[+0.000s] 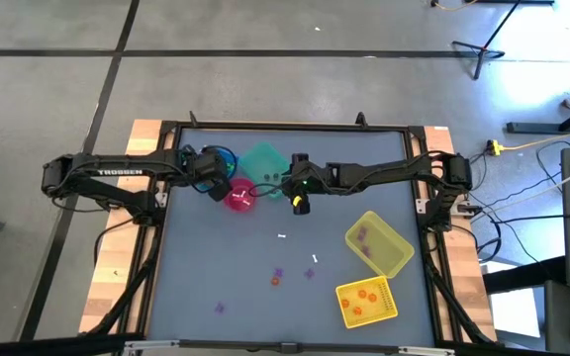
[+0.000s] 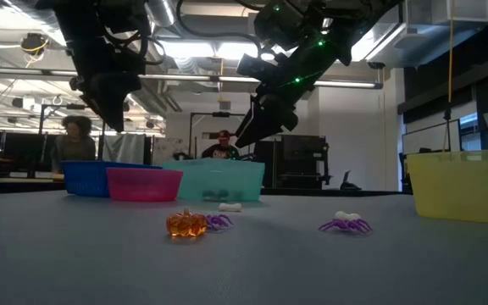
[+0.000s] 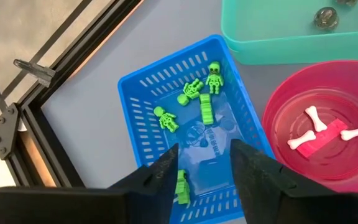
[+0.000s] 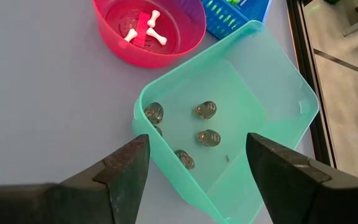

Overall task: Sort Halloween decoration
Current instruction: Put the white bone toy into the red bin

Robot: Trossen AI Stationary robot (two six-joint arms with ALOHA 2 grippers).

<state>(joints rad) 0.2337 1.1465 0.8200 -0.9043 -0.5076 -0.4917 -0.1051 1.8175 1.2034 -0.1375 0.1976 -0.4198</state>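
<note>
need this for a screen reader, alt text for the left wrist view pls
The left gripper, fingers apart and empty, hangs over a blue basket holding green skeleton figures. Beside it, a pink bowl holds white bones.

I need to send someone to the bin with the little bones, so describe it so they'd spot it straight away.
Look along the far edge of the grey table, where three bins sit together. Between the blue basket and the teal bin stands the pink bowl: the only round one, holding white bones.
</note>
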